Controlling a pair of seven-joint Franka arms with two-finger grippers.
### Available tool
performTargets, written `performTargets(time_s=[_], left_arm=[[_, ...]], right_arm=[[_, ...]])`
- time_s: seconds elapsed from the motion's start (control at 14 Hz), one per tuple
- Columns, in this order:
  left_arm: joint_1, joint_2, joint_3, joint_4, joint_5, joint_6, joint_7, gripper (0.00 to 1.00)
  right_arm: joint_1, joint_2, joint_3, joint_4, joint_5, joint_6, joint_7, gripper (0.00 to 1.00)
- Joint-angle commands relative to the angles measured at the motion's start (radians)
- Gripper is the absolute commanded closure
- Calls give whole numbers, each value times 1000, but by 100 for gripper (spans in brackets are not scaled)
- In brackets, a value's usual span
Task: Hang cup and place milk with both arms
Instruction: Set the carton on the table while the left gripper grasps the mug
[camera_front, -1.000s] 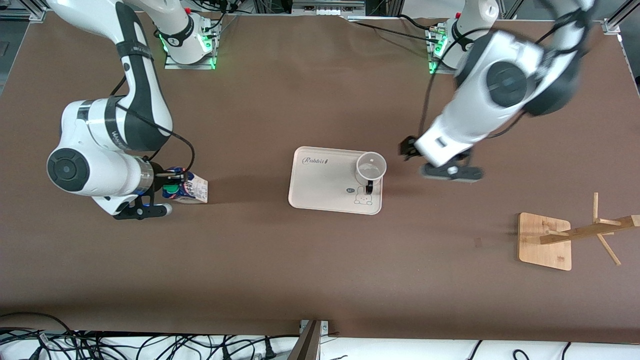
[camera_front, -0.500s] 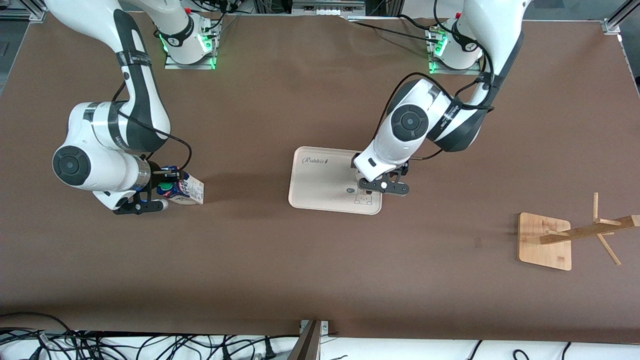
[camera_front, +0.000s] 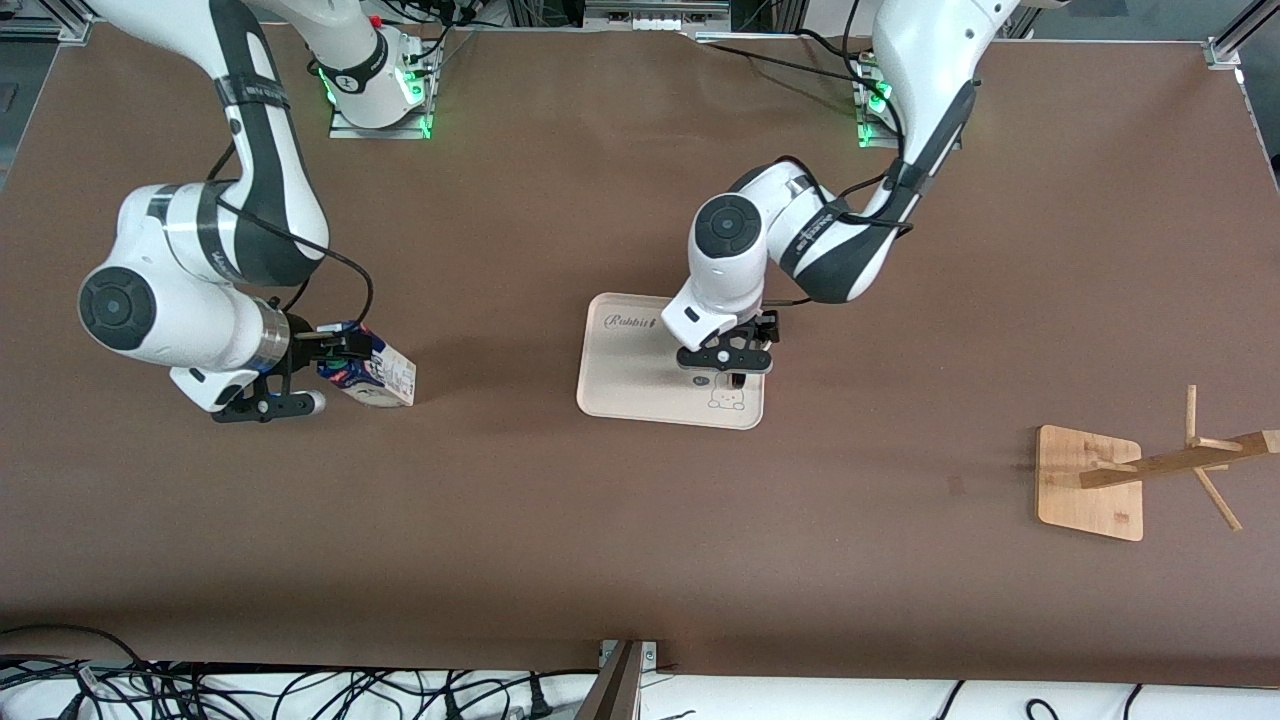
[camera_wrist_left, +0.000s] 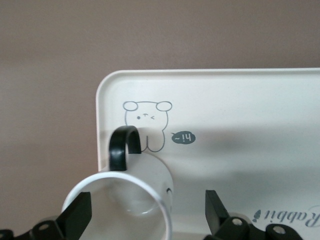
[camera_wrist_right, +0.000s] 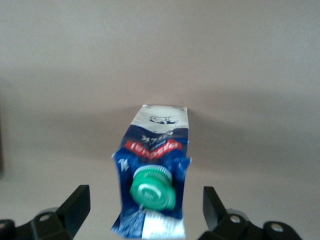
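Note:
The cup (camera_wrist_left: 131, 204), white with a black loop handle (camera_front: 738, 381), stands on the beige tray (camera_front: 625, 385); in the front view only its handle shows under the left hand. My left gripper (camera_front: 733, 357) is open just over the cup, one finger (camera_wrist_left: 76, 214) on each side of the rim, not touching. The milk (camera_front: 378, 374), a carton with a blue top and green cap (camera_wrist_right: 153, 188), stands on the table near the right arm's end. My right gripper (camera_front: 338, 358) is open around the carton's top, with gaps on both sides in the right wrist view (camera_wrist_right: 145, 210).
A wooden cup rack (camera_front: 1150, 468) on a square bamboo base stands well away from the left arm's end, nearer the front camera than the tray. The tray has a bear drawing (camera_wrist_left: 147, 122) beside the cup's handle. Cables lie along the table's front edge.
The left arm swung from beside the tray to over the cup, which it now hides in the front view. The right gripper shifted slightly at the milk, opening wide.

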Motion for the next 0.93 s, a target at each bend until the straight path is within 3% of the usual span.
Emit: performTargets(time_s=[0.0,0.21,0.36,0.64,0.86], left_arm=[[-27,16,5,-32,33,39,-80,4],[-31,25,5,-32,35,39,-81,74],[-31,31,5,-31,35,39,-77,100],[-31,31,5,-21,35,39,-74,100],[-31,22,5,-12,33,38,-80,100]], right_arm=[[4,-59,-2,10,16,-7,-6,0],[4,-118,-3,60,-1,-38,-16,0],[4,-163,-2,104,-45,-79,-19,0],[6,-290,3,94,-117,-208,-3,0],[8,-370,9,11,-165,-201,7,0]])
